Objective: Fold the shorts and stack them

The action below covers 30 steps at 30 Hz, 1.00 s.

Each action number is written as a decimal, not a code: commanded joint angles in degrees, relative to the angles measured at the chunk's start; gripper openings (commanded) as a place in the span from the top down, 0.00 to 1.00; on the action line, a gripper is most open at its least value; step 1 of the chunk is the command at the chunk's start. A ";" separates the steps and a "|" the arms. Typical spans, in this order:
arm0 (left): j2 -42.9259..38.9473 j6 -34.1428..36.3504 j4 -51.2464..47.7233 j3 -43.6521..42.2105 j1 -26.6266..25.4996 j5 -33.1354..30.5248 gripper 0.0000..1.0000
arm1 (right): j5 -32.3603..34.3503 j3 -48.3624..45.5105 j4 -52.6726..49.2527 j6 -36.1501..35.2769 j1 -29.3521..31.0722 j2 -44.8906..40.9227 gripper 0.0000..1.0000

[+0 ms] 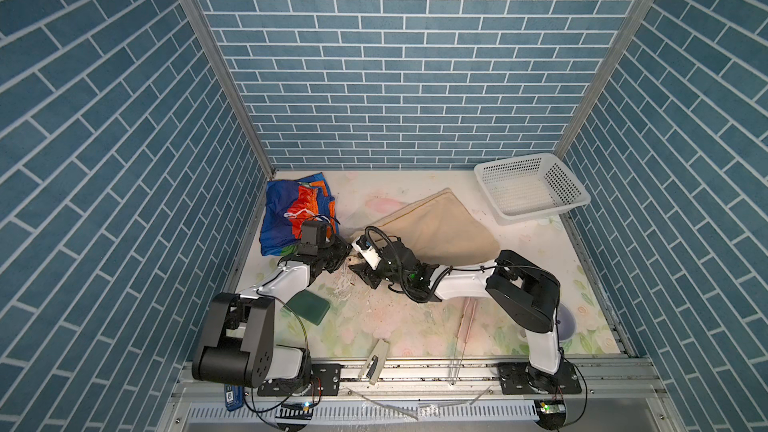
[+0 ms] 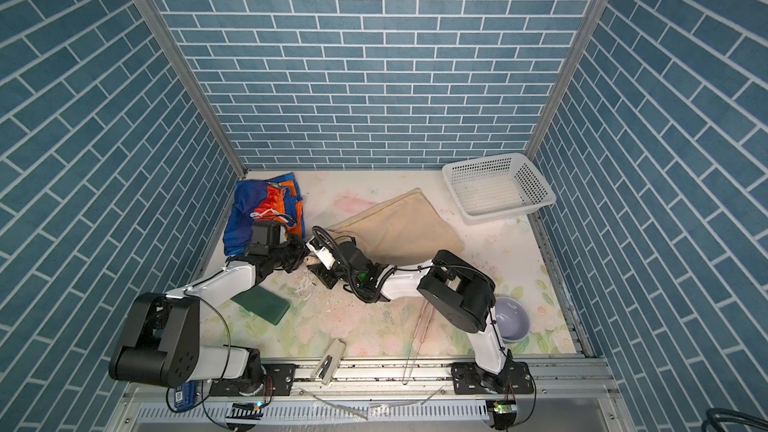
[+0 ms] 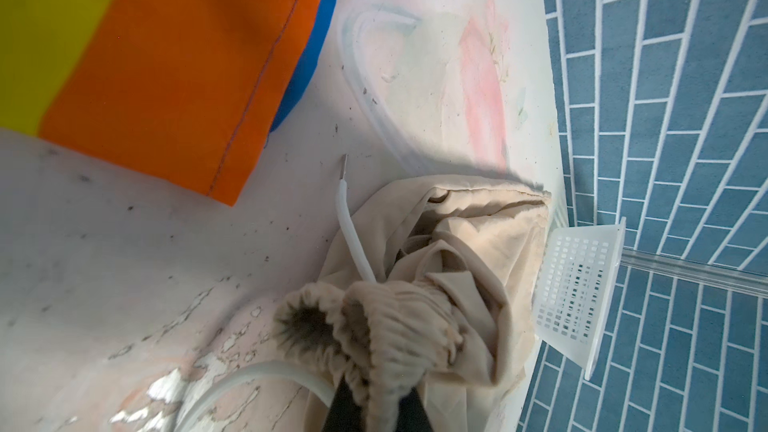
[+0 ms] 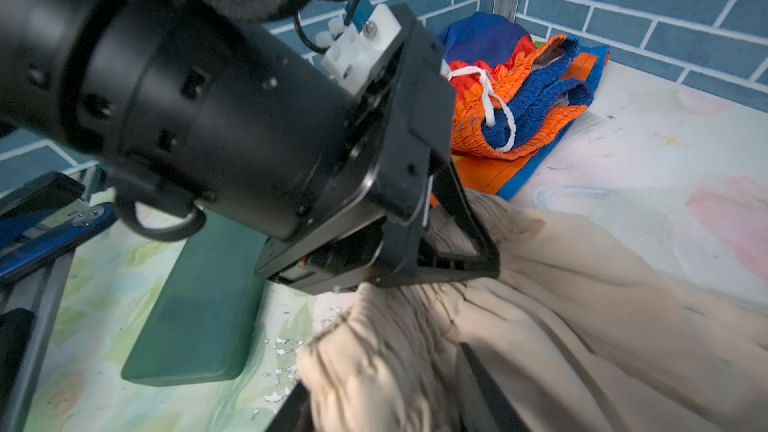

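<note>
We see the left gripper (image 3: 376, 403) clamped on the gathered waistband of the plain beige shorts (image 3: 469, 243) of soft matte cloth. Its black fingers (image 3: 343, 409) pinch a bunched fold beside the white drawstring (image 3: 353, 243). Facing it, the right gripper (image 4: 386, 401) has its jaws apart, a dark finger (image 4: 490, 396) on either side of the same crumpled waistband. In both top views the two grippers meet almost tip to tip, left of the table's middle. Under them lies the pale floral-printed tabletop (image 1: 415, 326), scuffed, with white flakes of peeled coating (image 1: 345, 284) just in front of the grippers. A dark green rectangular block (image 1: 309, 305) lies beside the left arm, a lilac bowl (image 2: 511, 317) by the right arm's base, and a beige stapler (image 1: 376, 357) at the front rail. A white perforated plastic basket (image 1: 557, 182) sits in the far right corner. Blue brick-patterned walls (image 1: 395, 56) close the booth on three sides. The beige shorts spread from the grippers toward the far right in a rough, mostly smooth triangle, rumpled only at the gripped end. The rainbow-striped shorts (image 1: 291, 209) of thin shiny fabric lie loosely folded in the far left corner, blue, orange and red uppermost. They lie just beside the beige pair, not on it.
</note>
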 commanded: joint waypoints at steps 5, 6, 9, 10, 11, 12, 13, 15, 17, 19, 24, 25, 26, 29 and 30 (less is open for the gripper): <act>-4.90 7.83 -12.04 1.92 -0.01 -2.93 0.92 | -1.15 -7.15 -0.10 6.05 -5.85 -8.44 0.50; -5.53 8.53 -13.30 1.84 0.07 -3.42 0.92 | -0.75 -8.01 -0.81 6.40 -6.78 -9.09 0.50; -6.86 10.48 -16.38 1.84 0.32 -4.57 0.92 | -0.46 -10.66 -1.76 8.69 -9.60 -10.77 0.50; -7.35 11.25 -17.45 1.98 0.41 -5.09 0.92 | -0.53 -11.64 -1.80 9.97 -10.59 -11.39 0.51; -7.77 11.81 -18.47 2.08 0.43 -5.53 0.92 | -0.61 -12.37 -2.29 11.09 -11.34 -11.87 0.55; -8.22 12.53 -19.43 2.30 0.51 -6.10 0.92 | -1.16 -12.86 -3.03 12.11 -12.17 -12.38 0.63; -8.61 12.92 -20.19 2.57 0.60 -6.60 0.92 | -1.49 -13.15 -4.04 12.82 -12.78 -12.69 0.73; -9.29 13.90 -21.49 3.06 0.70 -7.27 0.92 | -1.43 -12.55 -7.34 13.79 -13.36 -12.45 0.95; -9.54 14.88 -22.92 3.26 0.69 -7.97 0.92 | -2.19 -11.14 -10.68 14.60 -13.52 -11.55 1.00; -9.62 15.52 -24.12 4.94 0.78 -8.55 0.92 | -4.12 -10.19 -12.29 15.51 -13.58 -10.58 1.00; -9.65 15.43 -24.07 5.15 0.78 -8.27 0.92 | -8.72 -7.28 -16.00 17.70 -13.02 -7.39 1.00; -9.63 15.33 -23.93 5.12 0.77 -8.20 0.92 | -8.45 -7.07 -17.18 17.21 -12.29 -6.87 1.00; -9.63 15.33 -23.87 5.15 0.78 -8.20 0.91 | -7.86 -6.78 -18.31 16.29 -11.66 -6.40 1.00; -9.37 15.52 -23.95 5.71 0.87 -8.17 0.91 | -6.21 -3.90 -24.06 14.69 -9.92 -4.82 1.00; -9.18 15.47 -24.13 6.01 0.87 -8.29 0.91 | -5.07 -2.73 -25.56 14.22 -9.44 -4.67 1.00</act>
